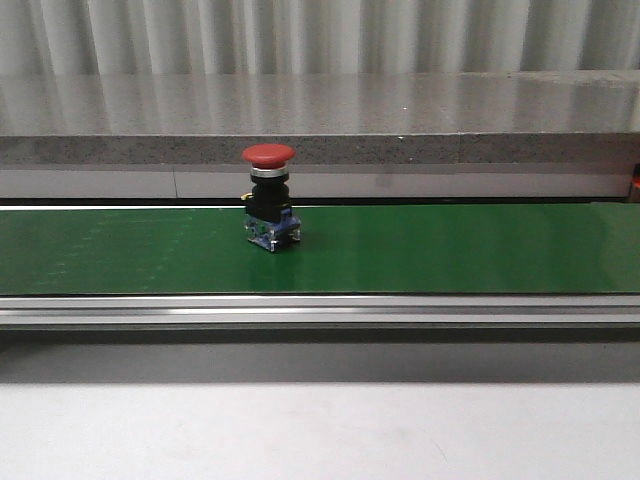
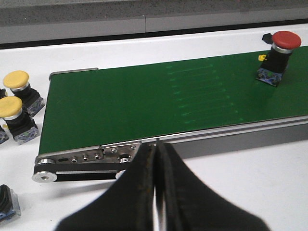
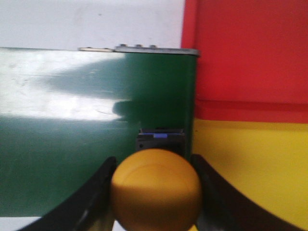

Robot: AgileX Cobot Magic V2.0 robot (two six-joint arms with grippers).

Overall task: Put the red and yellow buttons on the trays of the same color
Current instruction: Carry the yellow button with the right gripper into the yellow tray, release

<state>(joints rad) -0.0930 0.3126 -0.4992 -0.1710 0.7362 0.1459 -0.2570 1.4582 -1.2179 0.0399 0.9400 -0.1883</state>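
A red button (image 1: 269,155), a mushroom-capped push switch on a black body with a bluish base, stands upright on the green conveyor belt (image 1: 450,250), a little left of the middle in your front view. The left wrist view shows the same red button (image 2: 286,39) near the belt's far edge, well apart from that arm's gripper.

Your right gripper (image 3: 155,192) is clamped on a yellow button (image 3: 156,190): its two dark fingers (image 3: 96,192) press against either side of the round yellow cap, which fills the lower middle of the right wrist view. The button's black body with a blue strip shows just beyond the cap. The held button sits over the end of the green belt, right beside the yellow tray (image 3: 255,168). The red tray (image 3: 245,53) touches the yellow tray along one edge and also lies beside the belt's end.

Your left gripper (image 2: 156,192) is closed and holds nothing, its black fingers pressed together. It is above the white table (image 2: 250,178), just short of the belt's near metal rail (image 2: 86,159).

Beside the other end of the belt, two more yellow buttons (image 2: 14,94) stand upright on the white table, close together. Another dark switch body (image 2: 7,204) sits at the picture's edge, its cap cut off.
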